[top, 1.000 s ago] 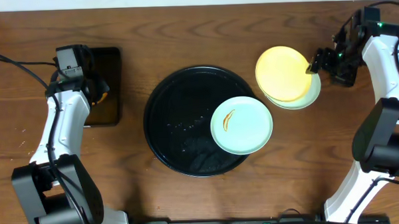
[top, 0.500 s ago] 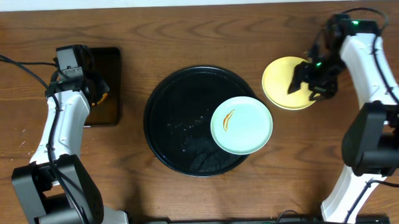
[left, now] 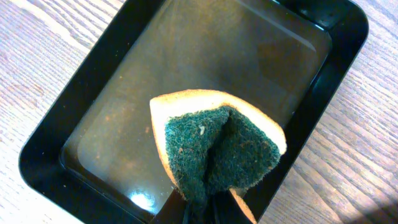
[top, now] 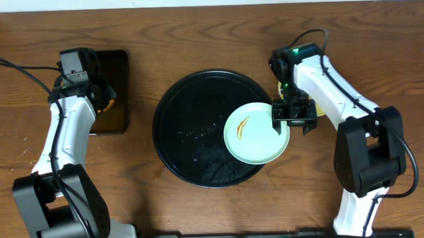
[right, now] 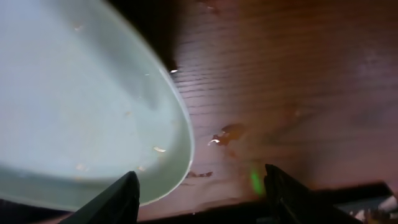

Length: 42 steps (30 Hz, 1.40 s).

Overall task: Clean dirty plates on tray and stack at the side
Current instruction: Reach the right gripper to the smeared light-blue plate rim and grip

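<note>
Two sets: L jaws pinch sponge (left: 217,149); R jaws apart at plate (top: 251,139) rim.

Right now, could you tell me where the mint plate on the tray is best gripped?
Likely its right rim, from the right: the mint plate lies flat and shallow, but that edge overhangs the black tray, raised off the table.

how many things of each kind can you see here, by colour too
mint plate with an orange smear: 1
round black tray: 1
rectangular black tray: 1
green and yellow sponge: 1
yellow plate: 1
total: 5
The right arm may hide more plates beside the round tray.
</note>
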Each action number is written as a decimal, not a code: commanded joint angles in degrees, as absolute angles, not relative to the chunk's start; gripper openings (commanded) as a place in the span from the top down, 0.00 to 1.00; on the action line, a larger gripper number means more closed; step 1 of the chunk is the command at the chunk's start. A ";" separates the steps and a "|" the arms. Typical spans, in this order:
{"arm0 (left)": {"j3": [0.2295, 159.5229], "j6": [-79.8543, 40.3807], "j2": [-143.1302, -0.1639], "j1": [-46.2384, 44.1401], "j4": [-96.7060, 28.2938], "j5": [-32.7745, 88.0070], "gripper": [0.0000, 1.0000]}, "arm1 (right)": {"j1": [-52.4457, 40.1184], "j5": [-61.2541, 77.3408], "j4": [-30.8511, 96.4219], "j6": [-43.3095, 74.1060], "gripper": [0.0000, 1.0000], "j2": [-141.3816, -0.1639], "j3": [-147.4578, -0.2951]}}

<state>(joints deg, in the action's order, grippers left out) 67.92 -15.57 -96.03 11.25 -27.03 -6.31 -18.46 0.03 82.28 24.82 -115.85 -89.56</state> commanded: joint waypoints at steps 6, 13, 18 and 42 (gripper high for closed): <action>67.81 -15.07 -95.92 11.46 -27.38 -6.37 0.92 | -22.26 -5.54 82.67 37.43 0.39 -114.74 -83.74; 67.81 -15.07 -95.92 11.46 -27.38 -6.37 0.92 | -22.59 -2.28 77.06 37.32 0.39 -112.38 -79.35; 67.81 -15.05 -95.92 11.46 -27.38 -6.37 0.92 | -22.72 -2.57 75.53 36.97 0.38 -108.97 -79.02; 67.81 -15.07 -95.92 11.46 -27.55 -6.37 0.92 | -22.70 3.73 62.13 37.01 0.74 -108.22 -70.83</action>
